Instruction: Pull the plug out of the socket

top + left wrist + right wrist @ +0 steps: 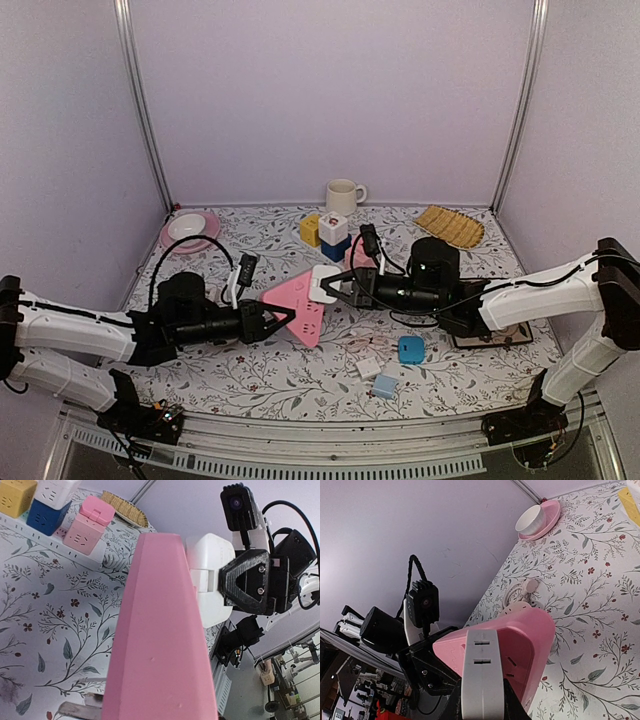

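Observation:
The pink socket (298, 308) is a flat wedge-shaped power strip held up off the table between the two arms. My left gripper (281, 319) is shut on its near end; in the left wrist view the socket (160, 645) fills the middle and hides my own fingers. A white plug (325, 283) sits against the socket's far face. My right gripper (337, 288) is shut on it, its black fingers (252, 582) clamping the plug (212, 575). In the right wrist view the plug (481, 675) stands between my fingertips in front of the socket (522, 635).
At the back stand a cream mug (345, 195), a pink plate with a white bowl (190, 230), yellow, white-on-blue and pink cube sockets (334, 236) and a woven mat (450, 226). A blue adapter (411, 349) and two small plugs (376, 377) lie near the front.

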